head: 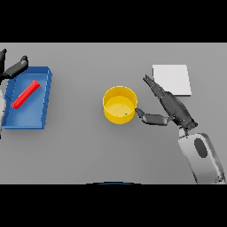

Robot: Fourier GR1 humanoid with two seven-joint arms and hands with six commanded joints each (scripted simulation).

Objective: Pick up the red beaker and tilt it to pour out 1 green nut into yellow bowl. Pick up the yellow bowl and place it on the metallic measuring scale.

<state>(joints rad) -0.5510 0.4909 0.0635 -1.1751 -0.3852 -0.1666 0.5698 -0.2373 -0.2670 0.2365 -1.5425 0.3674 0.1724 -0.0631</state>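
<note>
bowl (119, 104), yellow, stands upright near the middle of the grey tabletop (88, 146), with a small green speck showing on its inner floor toward the right side, likely the nut (126, 114). that reads as the pour being done, so the step in hand looks like the grasp of the bowl for the move to the scale.

right hand (170, 108) sits just beside the bowl's right side, fingers straight and spread, pointing up and left, thumb reaching left so its tip is at or nearly at the bowl's wall. it holds nothing. whether the thumb actually touches the wall cannot be told.

scale (172, 79) is the pale square plate up and right of the bowl, behind the right hand, apart from both.

red beaker (25, 94) lies tilted on its side in the blue tray (42, 119) at the far left. left hand (16, 67) shows at the tray's upper left corner, idle, fingers relaxed, holding nothing.

next move calls for the right hand to close round the bowl's wall or rim, lift it level so the nut stays in, and carry it up and right onto the scale.
</note>
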